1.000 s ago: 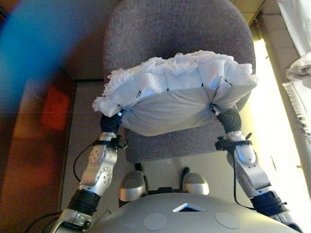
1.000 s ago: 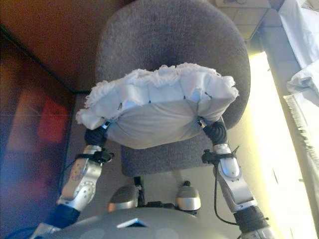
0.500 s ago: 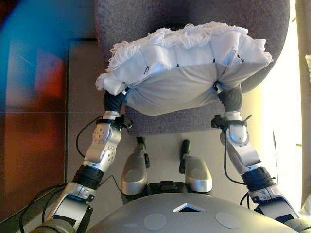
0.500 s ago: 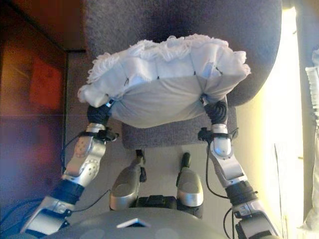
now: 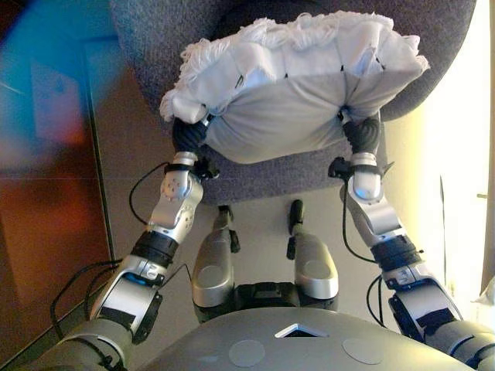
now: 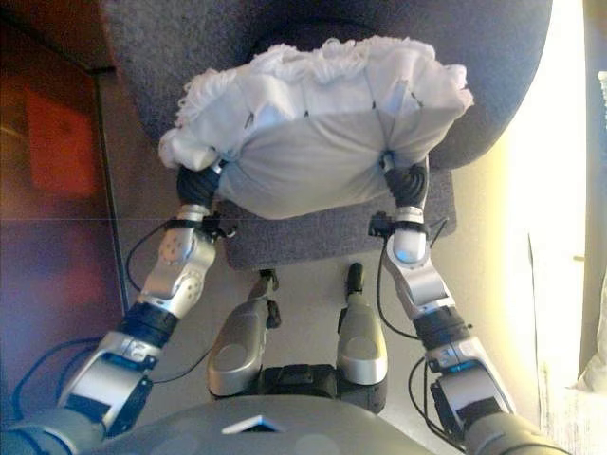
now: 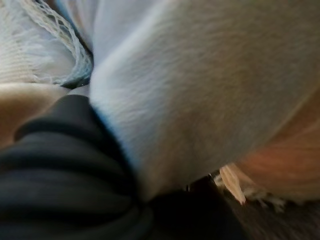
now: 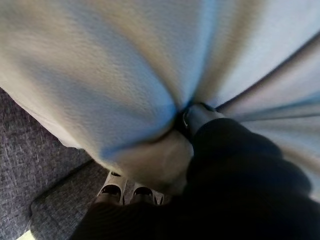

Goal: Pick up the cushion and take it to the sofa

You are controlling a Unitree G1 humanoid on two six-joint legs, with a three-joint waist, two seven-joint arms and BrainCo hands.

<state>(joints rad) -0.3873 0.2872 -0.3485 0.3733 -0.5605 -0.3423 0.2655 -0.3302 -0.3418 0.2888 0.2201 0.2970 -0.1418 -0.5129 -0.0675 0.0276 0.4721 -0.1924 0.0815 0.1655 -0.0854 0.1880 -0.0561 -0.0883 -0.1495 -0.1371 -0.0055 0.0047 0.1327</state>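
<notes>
A white cushion [image 5: 286,85] with a fluffy fringed top and a smooth grey-white underside hangs in the air between my two hands. My left hand [image 5: 188,137] grips its left lower edge and my right hand [image 5: 363,135] its right lower edge. The fabric puckers where each hand pinches it. In the right wrist view the thumb [image 8: 192,117] digs into the cushion [image 8: 125,75] with curled fingers [image 8: 122,192] below. In the left wrist view the cushion [image 7: 200,90] fills the picture past the dark cover. A grey upholstered seat [image 5: 255,182] lies under and behind the cushion.
Dark reddish-brown furniture [image 5: 46,232] stands along the left side. A bright sunlit strip of floor [image 5: 456,154] runs along the right, with white cloth [image 6: 597,379] at the right edge. Pale floor [image 5: 263,216] shows between me and the seat.
The whole picture has shifted, so the camera has moved. The grey seat is closer and the cushion, still held by both hands, is farther over it.
</notes>
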